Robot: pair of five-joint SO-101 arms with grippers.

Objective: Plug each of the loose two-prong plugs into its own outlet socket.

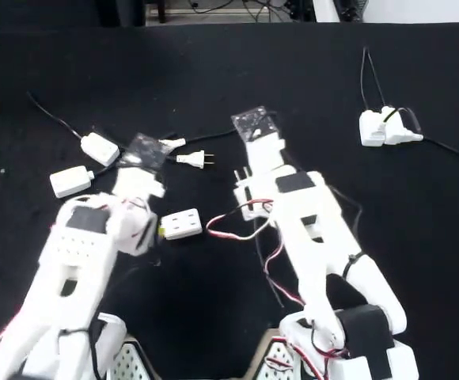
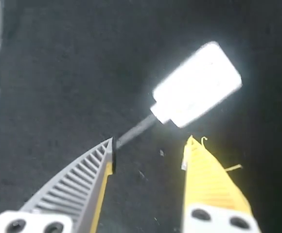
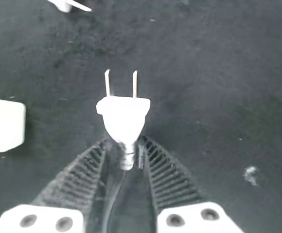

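My right gripper (image 3: pixel 124 150) is shut on the cord end of a white two-prong plug (image 3: pixel 123 114), whose prongs point away from the wrist just above the black mat. In the high view this gripper (image 1: pixel 247 194) sits mid-table. A white outlet socket (image 1: pixel 182 223) lies a little to its left and appears as the socket (image 3: pixel 2 124) in the right wrist view. My left gripper (image 2: pixel 148 145) is open, and a white outlet block (image 2: pixel 197 92) with a black cord lies just beyond its fingertips. A loose plug (image 1: pixel 194 160) lies between the two arms.
Two white blocks (image 1: pixel 99 148) (image 1: pixel 71 180) with cords lie at the left. At the back right a socket (image 1: pixel 384 127) has a plug seated in it. Black cables trail over the mat, and red and white wires loop beside the right arm.
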